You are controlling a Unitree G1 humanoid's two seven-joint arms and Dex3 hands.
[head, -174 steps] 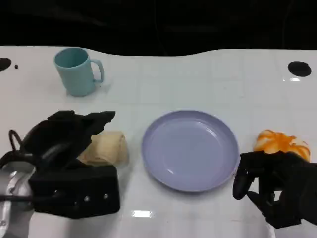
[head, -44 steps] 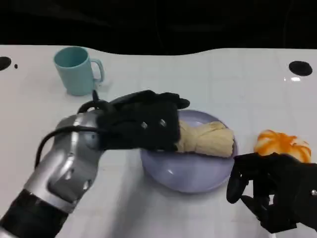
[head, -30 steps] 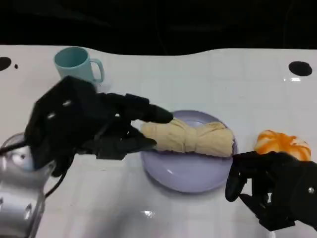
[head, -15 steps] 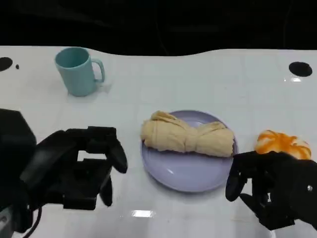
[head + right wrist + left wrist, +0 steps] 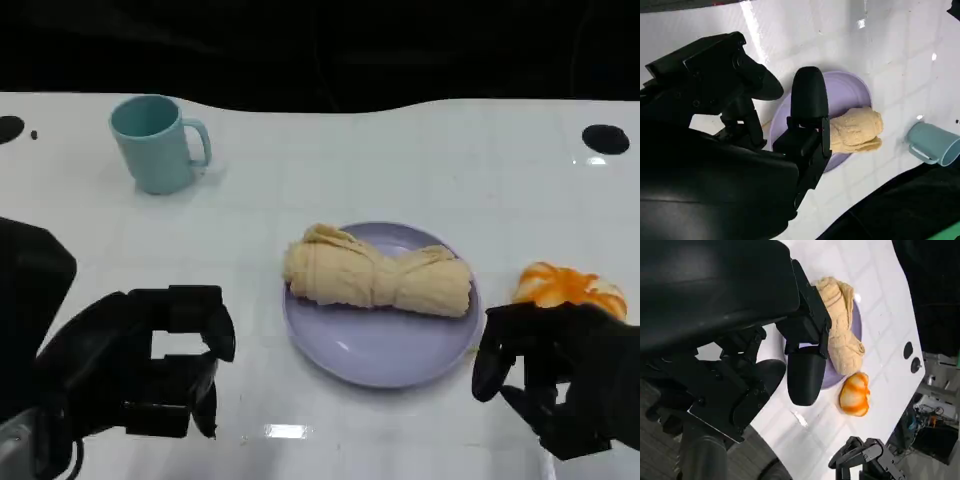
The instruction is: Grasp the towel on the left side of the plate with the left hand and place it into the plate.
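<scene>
The rolled beige towel (image 5: 375,278) lies across the far half of the lavender plate (image 5: 375,345) at the table's centre. It also shows in the left wrist view as the towel (image 5: 842,325) on the plate (image 5: 857,315), and in the right wrist view as the towel (image 5: 855,131) on the plate (image 5: 850,92). My left hand (image 5: 140,365) hovers low at the near left, well clear of the plate, holding nothing, fingers nearly closed. My right hand (image 5: 555,375) sits at the near right beside the plate's rim, fingers loosely curled around nothing.
A teal mug (image 5: 155,142) stands at the far left. An orange-and-white object (image 5: 568,288) lies right of the plate, just beyond my right hand. Dark round marks (image 5: 604,138) sit at the table's far corners. The table's far edge meets darkness.
My left hand carried the towel from left of the plate onto it, let go, and drew back to the near left. In the last half second it was still moving slowly. The right hand stayed put.
</scene>
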